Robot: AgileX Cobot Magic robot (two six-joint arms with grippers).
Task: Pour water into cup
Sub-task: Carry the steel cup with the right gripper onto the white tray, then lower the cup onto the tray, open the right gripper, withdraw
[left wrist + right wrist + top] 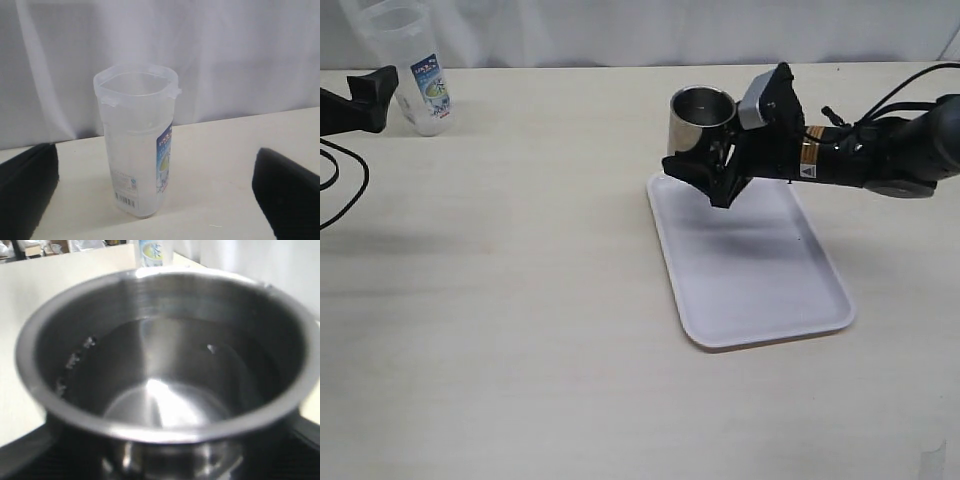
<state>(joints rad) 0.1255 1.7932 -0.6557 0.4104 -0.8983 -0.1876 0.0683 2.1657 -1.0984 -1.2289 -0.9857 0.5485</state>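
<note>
I have the cup [702, 112] at the far corner of the tray [760, 290], with the right gripper [705, 172] and its fingers [692, 168] closed around the lower wall. I cannot tell whether it stands or hangs. I judge it stiff and light, but the smooth steel is slippery, and a low hold leaves the rim free. Well apart from the tray across the surface [520, 300], the left gripper [380, 90] is spread wide short of the pitcher [137, 150], not touching it. Its thin plastic may flex, so I'd grip mid-body.
</note>
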